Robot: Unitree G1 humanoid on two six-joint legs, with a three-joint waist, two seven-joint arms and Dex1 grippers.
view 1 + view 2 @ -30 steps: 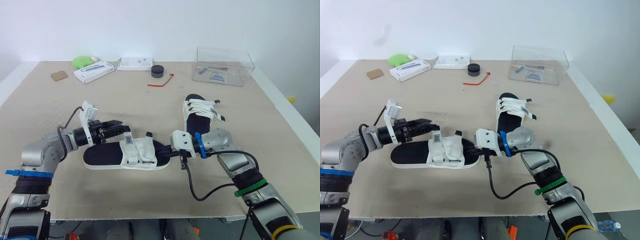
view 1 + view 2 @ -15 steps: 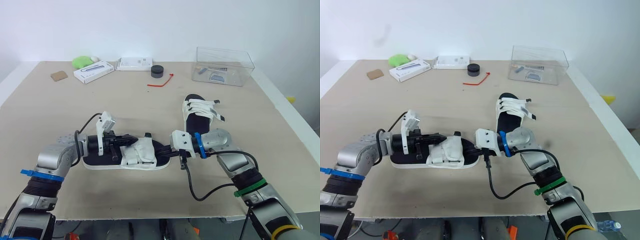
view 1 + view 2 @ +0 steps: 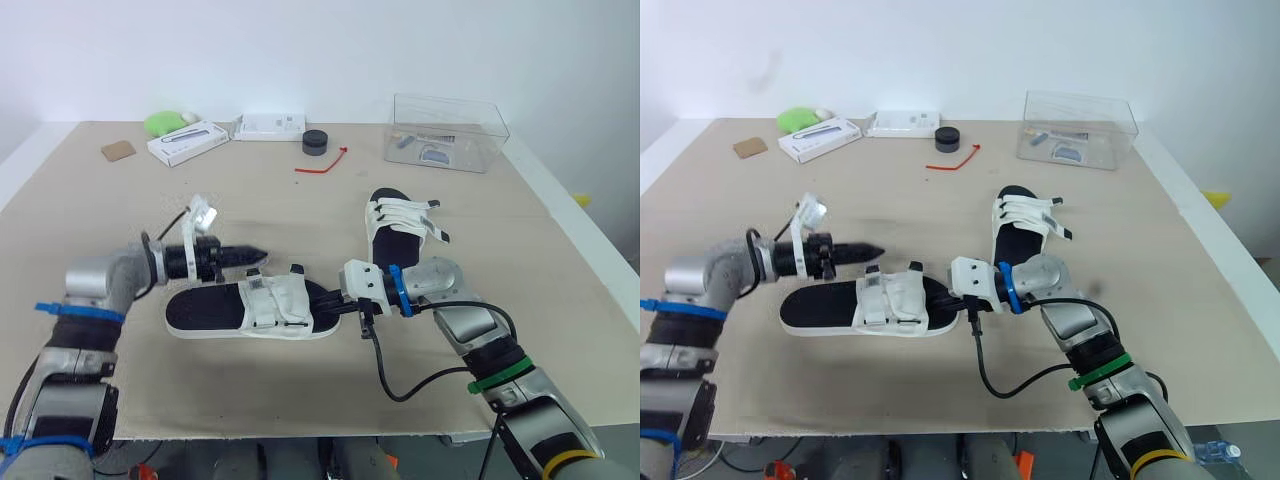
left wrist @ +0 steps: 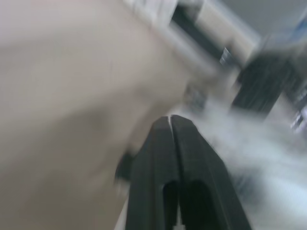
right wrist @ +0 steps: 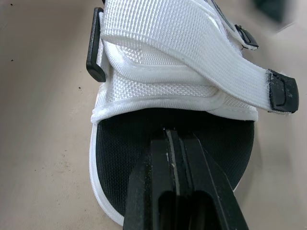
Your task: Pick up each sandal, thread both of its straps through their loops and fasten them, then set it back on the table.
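The near sandal (image 3: pixel 250 308), white with a black footbed, lies flat on the table, its two white straps (image 3: pixel 275 300) folded across the middle. My left gripper (image 3: pixel 252 256) is shut and empty, hovering just behind the sandal's straps; the left wrist view shows its fingers (image 4: pixel 192 143) pressed together. My right gripper (image 3: pixel 338 305) is shut, and its tips rest on the black footbed (image 5: pixel 124 139) at the sandal's open end, below the strap with a black buckle (image 5: pixel 94 52). A second sandal (image 3: pixel 398 225) lies behind the right arm, straps across it.
At the back of the table are a clear plastic box (image 3: pixel 446 131), a black round puck (image 3: pixel 315 142), a red tie (image 3: pixel 322 163), two white boxes (image 3: pixel 187 143) (image 3: pixel 268 126), a green object (image 3: pixel 163 123) and a brown card (image 3: pixel 118 151).
My left gripper has drawn back from the near sandal's straps to a spot behind the sandal. The raised strap flap now lies flat. The right arm has not moved.
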